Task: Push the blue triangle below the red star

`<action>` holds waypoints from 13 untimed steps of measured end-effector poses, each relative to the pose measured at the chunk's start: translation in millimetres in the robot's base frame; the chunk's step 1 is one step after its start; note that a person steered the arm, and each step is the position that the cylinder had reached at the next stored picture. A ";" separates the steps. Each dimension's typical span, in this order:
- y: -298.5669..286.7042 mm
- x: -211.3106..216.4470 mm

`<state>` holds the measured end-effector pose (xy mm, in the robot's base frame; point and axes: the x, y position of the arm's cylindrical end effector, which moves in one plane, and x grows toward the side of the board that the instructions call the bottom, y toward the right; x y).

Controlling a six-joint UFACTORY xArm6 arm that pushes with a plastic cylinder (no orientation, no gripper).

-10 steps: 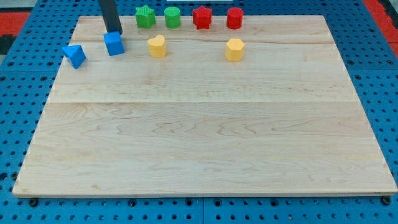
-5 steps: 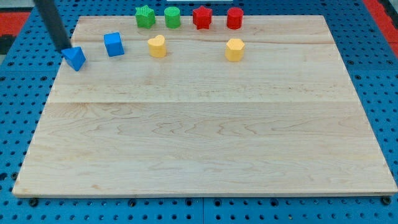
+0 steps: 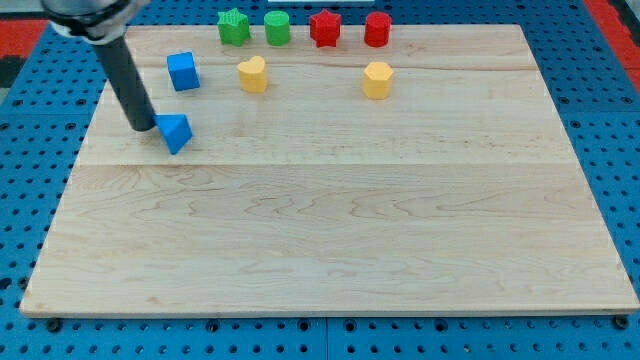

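The blue triangle [image 3: 176, 132] lies on the wooden board [image 3: 330, 220] at the view's left. My tip [image 3: 143, 127] touches its left side. The red star [image 3: 325, 28] stands in the top row, well to the right of and above the triangle. The rod rises from the tip towards the view's top left.
A blue cube [image 3: 182, 71] sits above the triangle. A yellow heart [image 3: 253, 74] and a yellow hexagon [image 3: 377, 79] lie in the second row. A green star [image 3: 233, 26], a green cylinder [image 3: 277, 28] and a red cylinder [image 3: 377, 29] share the top row.
My tip went from beside the blue cube to the left of the blue triangle, then pushed the triangle right and down the view. The other blocks have not moved.
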<state>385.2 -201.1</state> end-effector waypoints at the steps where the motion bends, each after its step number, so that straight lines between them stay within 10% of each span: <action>1: 9.2 6.3; 7: 237.3 72.7; 13: 237.5 1.4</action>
<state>386.6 36.4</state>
